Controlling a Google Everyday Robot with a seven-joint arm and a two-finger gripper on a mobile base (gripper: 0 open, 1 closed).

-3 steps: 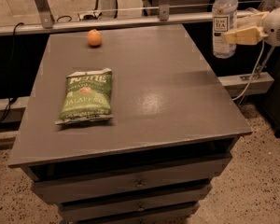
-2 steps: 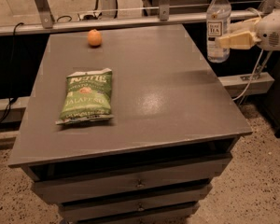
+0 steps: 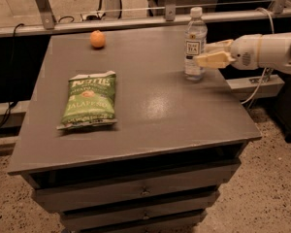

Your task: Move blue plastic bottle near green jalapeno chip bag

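The blue plastic bottle [image 3: 196, 40] is clear, with a white cap and a dark-and-white label. It stands upright over the table's far right part. My gripper [image 3: 204, 53] reaches in from the right at label height and is shut on the bottle, with one cream finger [image 3: 214, 59] showing in front. The green jalapeno chip bag [image 3: 89, 100] lies flat on the left half of the table, well to the left of the bottle and nearer the front.
A small orange fruit [image 3: 97, 39] sits at the table's far left. The grey table [image 3: 150, 125] has drawers below. A metal rail [image 3: 136, 21] runs behind it. A cable [image 3: 257, 89] hangs by my white arm [image 3: 269, 52] on the right.
My gripper has carried the bottle leftward and down, from beyond the table's right edge to over its far right part. The bag and fruit have not moved.
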